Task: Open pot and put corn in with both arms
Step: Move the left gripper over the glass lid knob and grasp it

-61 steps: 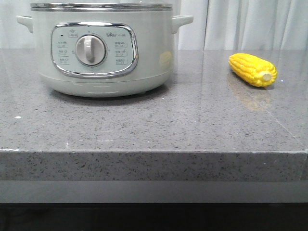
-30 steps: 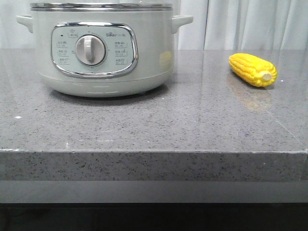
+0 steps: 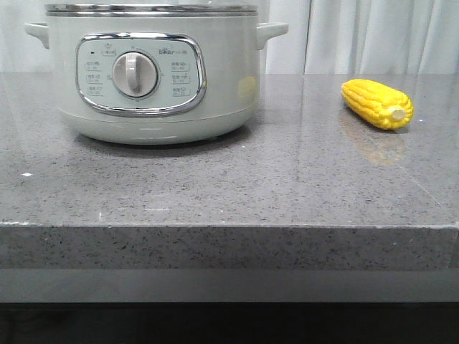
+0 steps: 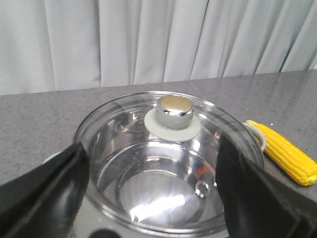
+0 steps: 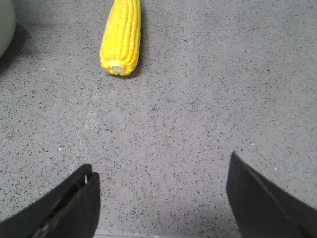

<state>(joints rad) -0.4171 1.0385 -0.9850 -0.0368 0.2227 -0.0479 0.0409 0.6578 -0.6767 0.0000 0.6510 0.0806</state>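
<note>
Pot (image 3: 154, 72) sat far left on the grey counter (image 3: 229, 186), glass lid (image 4: 148, 168) on, chrome knob (image 4: 175, 111) on top. Corn (image 3: 377, 104) lay far right on the counter, well apart from the pot (pale cut end toward the near side). Left gripper (image 4: 151, 198) hung above the lid, jaws spread wide, holding nothing. Right gripper (image 5: 161, 198) was over bare counter near the corn, also wide and empty.

pot (image 3: 154, 72) on counter (image 3: 229, 186), under left fingers (image 4: 42, 193) | lid (image 4: 168, 148) on pot | corn (image 3: 377, 104) right of pot, ahead of right fingers (image 5: 69, 206)
</note>
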